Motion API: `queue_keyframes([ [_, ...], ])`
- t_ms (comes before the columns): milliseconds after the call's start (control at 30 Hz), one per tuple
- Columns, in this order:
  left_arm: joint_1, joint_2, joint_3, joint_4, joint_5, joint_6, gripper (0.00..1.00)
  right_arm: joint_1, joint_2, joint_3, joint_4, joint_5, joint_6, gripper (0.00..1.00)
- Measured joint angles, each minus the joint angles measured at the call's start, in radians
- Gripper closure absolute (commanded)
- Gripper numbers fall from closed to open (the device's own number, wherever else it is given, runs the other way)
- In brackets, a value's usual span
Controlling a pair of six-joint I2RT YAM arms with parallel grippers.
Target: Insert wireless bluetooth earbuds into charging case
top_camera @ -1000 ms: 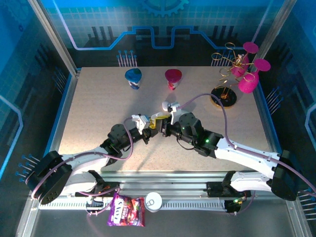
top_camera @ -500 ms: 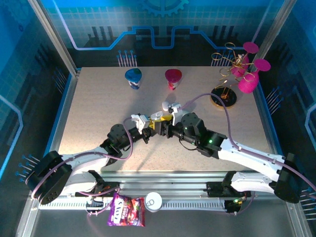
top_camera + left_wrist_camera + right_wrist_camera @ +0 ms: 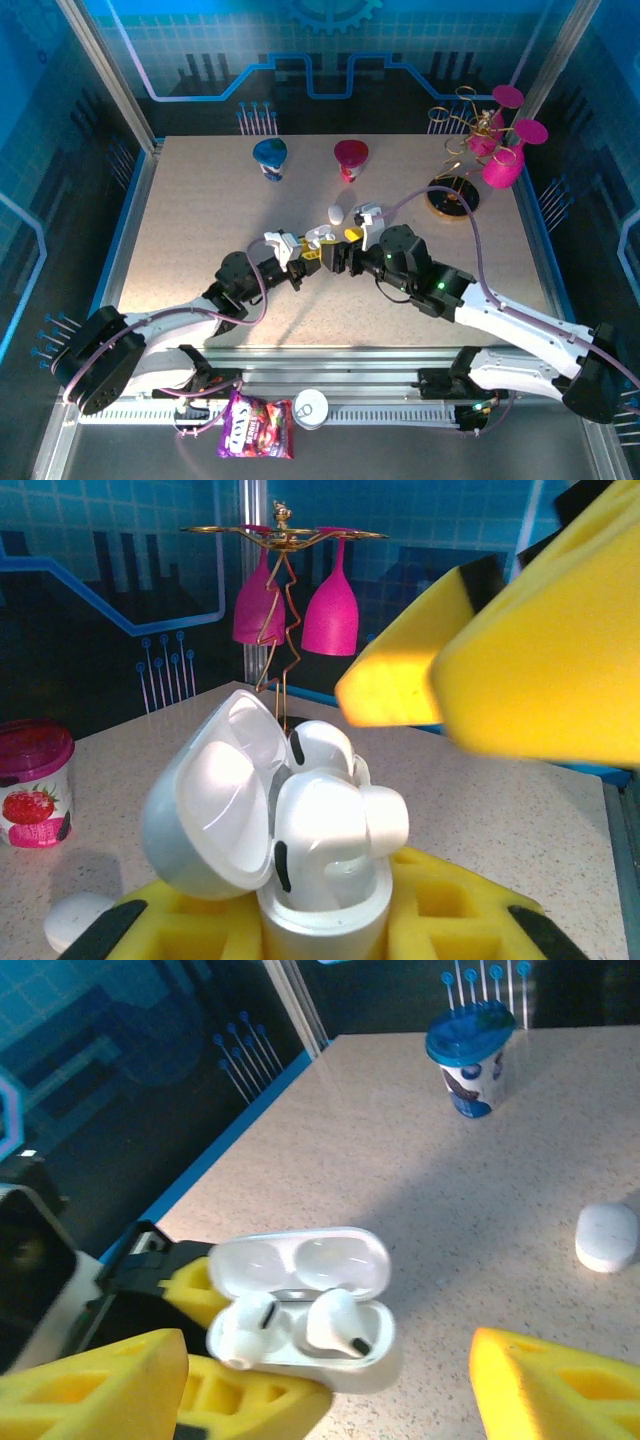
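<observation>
Earbuds (image 3: 335,1322) both in case (image 3: 300,1357), lid (image 3: 298,1262) open, left end effector (image 3: 305,254) clamping it; right end effector (image 3: 340,243) apart. Seating step, by the look; next: press flush.

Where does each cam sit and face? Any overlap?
Top external: above and behind the left arm and right arm, looking down at the table; both show.
Left wrist: rides the left gripper, which clamps the charging case; faces the pink glasses.
Right wrist: rides the open right gripper; faces the blue cup.
Both wrist views share the charging case.
</observation>
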Motion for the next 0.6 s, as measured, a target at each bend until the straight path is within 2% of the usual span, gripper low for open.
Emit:
queue_keyframes([
  [600, 0.000, -0.012, 0.000, -0.008, 0.020, 0.000, 1.00, -0.035, 0.042, 0.017, -0.013, -0.097, 0.018, 0.24],
])
